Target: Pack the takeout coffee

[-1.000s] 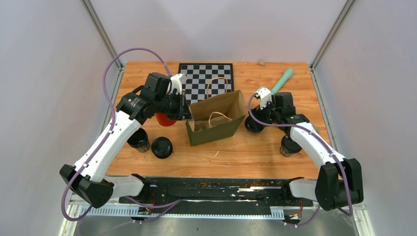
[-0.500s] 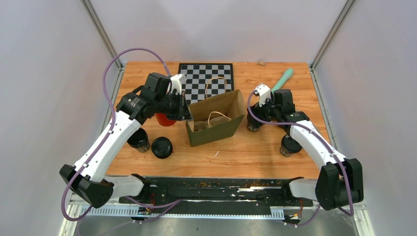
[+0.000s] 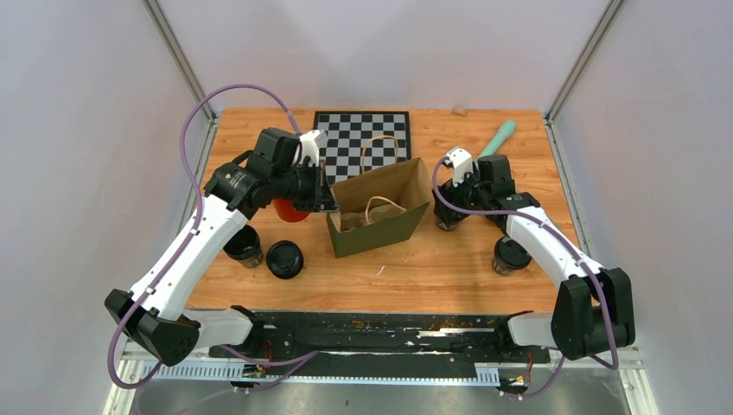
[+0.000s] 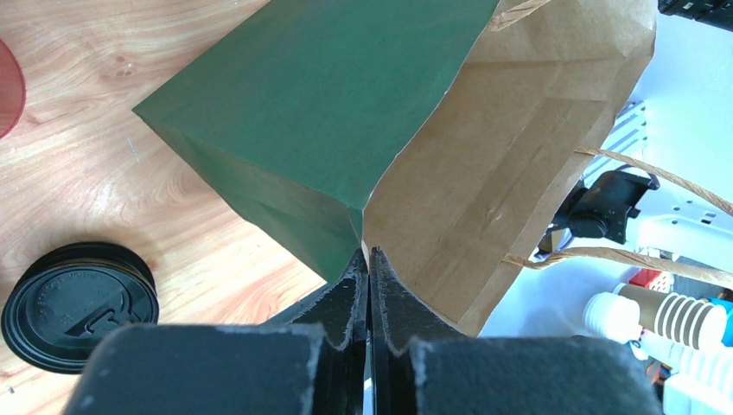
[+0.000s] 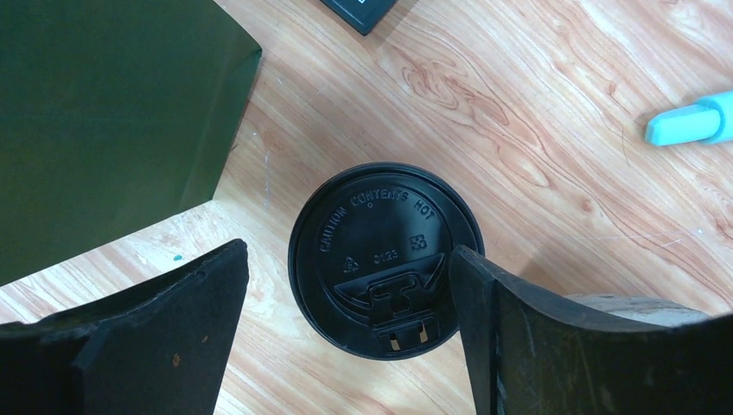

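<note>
Top external view: the paper bag (image 3: 380, 214) stands open in the middle of the table (image 3: 449, 272). No cup can be seen inside it.
Left gripper (image 3: 328, 197): the jaws are pressed together on the upper left edge of the bag. The left wrist view shows the paper pinched between the tips. This arm is in the same place as a second ago.
Right gripper (image 5: 347, 252): the jaws stand wide apart, with one finger on each side of the target cup (image 5: 386, 259). Whether the right finger already touches the lid cannot be told.
What changed: during the last second the right arm swung a little to the left and far, and this brought the gripper over the cup. The jaws are as wide apart as before.
Target cup: it stands upright on the table with its lid on, just beside the right wall of the bag.
Other cups: the right cup (image 3: 510, 255) stands nearer on the right. Two left cups (image 3: 284, 258) are near the left side of the bag.
Meaning for the task: the approach looks finished. The next step is probably to close on the cup and lift it over the bag rim, while the left gripper lets go of the bag.
Risk: the left finger is close to the bag wall and may push it.
</note>
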`<state>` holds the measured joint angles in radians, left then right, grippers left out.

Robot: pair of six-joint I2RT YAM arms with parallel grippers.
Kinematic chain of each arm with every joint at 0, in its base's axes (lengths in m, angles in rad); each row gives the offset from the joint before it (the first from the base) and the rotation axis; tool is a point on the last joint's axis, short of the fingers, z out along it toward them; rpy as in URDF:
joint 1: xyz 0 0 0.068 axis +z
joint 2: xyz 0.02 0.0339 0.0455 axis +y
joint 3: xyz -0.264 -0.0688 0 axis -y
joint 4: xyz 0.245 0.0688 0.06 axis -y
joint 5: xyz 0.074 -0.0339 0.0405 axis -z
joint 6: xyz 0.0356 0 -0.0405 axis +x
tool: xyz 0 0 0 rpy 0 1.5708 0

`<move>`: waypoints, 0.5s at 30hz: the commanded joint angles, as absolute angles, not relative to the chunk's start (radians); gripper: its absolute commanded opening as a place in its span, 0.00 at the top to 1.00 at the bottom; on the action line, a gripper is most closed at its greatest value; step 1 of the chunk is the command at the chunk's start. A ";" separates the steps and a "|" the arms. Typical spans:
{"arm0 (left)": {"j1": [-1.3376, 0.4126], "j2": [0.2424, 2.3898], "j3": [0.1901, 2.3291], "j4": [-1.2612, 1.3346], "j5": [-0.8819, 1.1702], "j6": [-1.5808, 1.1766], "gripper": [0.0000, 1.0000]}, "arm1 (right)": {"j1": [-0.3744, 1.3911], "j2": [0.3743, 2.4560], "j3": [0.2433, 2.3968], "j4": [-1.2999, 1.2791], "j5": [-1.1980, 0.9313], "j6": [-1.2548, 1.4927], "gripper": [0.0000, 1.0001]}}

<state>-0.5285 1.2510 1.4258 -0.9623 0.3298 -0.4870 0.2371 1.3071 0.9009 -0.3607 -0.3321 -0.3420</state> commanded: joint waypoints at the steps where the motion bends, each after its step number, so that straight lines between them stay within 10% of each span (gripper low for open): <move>1: -0.525 1.239 1.465 -0.952 0.323 -0.463 0.97 | 0.240 1.323 0.930 -0.338 -0.324 -0.333 0.15; 15: -0.526 1.245 1.473 -0.956 0.318 -0.460 0.97 | 0.241 1.326 0.931 -0.318 -0.289 -0.327 0.16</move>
